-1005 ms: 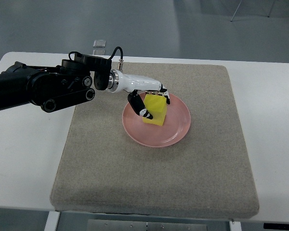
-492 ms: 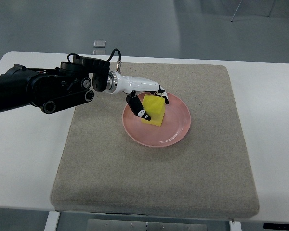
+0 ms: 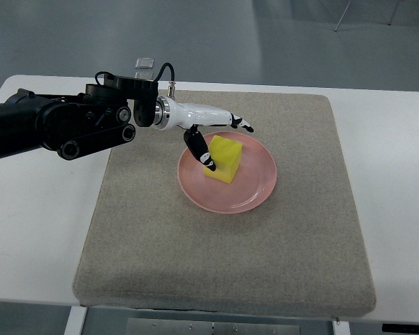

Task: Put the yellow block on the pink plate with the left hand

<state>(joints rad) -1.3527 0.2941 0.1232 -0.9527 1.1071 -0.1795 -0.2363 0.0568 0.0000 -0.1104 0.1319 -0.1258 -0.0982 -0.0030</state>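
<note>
- Nearest: a white worktop (image 3: 35, 230) with a big grey mat (image 3: 223, 258) lying flat on top, covering most of the middle.
- On the mat, a little past its middle: a round pink plate (image 3: 255, 192), flat and the right way up.
- Inside the plate, on its left half: a yellow block (image 3: 223, 158), sitting on the plate floor, square and upright.
- Just beside the block, at its left and far sides: the left robot hand (image 3: 220, 132), white with black tips.
- Robot hand let go and spread: the thumb (image 3: 197, 149) pointing down along the block's left face, very close or just touching, hard to tell which; the other fingers (image 3: 241, 124) stretched out over the plate's far rim, clear of the block.
- Nothing gripped in that hand.
- Farther left: the thick black arm (image 3: 56, 125) coming in from the left edge, above the worktop and the mat's far left corner.
- Farthest: a grey floor (image 3: 265, 42) beyond the worktop, with a small pale flat thing (image 3: 145, 63) lying on it.
</note>
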